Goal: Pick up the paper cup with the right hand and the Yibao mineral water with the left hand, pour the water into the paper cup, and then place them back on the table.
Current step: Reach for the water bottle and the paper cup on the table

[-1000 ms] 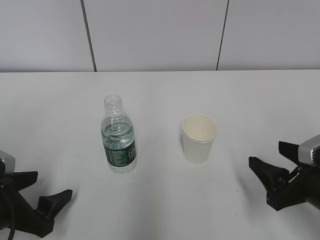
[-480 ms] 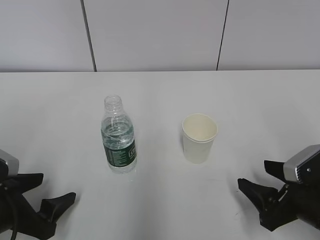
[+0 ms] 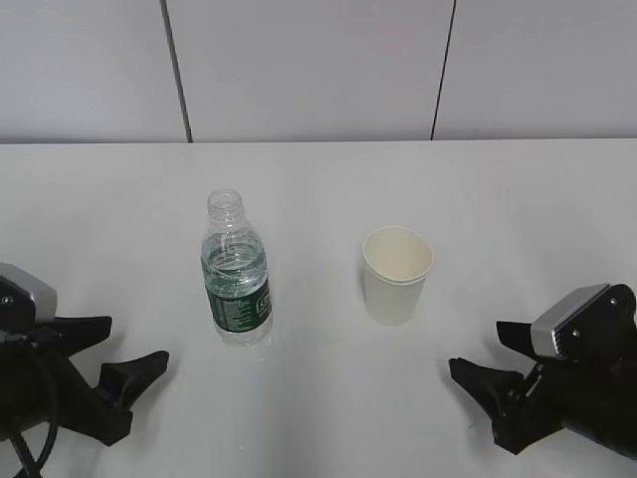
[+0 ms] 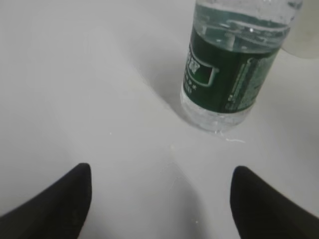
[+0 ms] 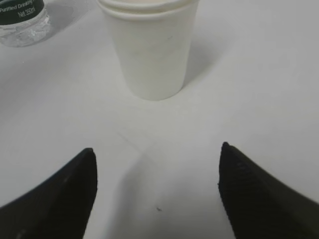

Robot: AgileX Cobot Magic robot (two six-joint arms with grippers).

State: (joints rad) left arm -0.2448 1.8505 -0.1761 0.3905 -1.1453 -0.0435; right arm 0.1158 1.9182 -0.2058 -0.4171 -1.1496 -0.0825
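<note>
Water bottle (image 3: 237,271) and paper cup (image 3: 396,274) are standing upright and near each other, not touching, toward the middle of the white counter (image 3: 318,179), the bottle on the left and the cup on the right in the exterior view. The bottle is sitting uncapped, its green label wrapping a body that is holding clear water up to about the shoulder; the cup is showing a cream inside that looks dry.

Flanking them at the near edge, the left hand (image 3: 124,373) is hanging low over the counter with its fingers spread wide, grasping nothing, and is pointing toward the bottle, well apart from it. The left wrist view is showing the bottle's base (image 4: 227,84) ahead and a little right of the gap between the two dark fingers. The right hand (image 3: 493,378) is likewise released, its fingers parted and holding nothing, with the cup (image 5: 149,50) lying ahead of it, slightly left of center between the fingers in the right wrist view.

By the look of it the task is barely beginning: neither vessel is being lifted, no water is in the cup, and every step is remaining to be done, namely both grasps, the pour and the setting down.
</note>
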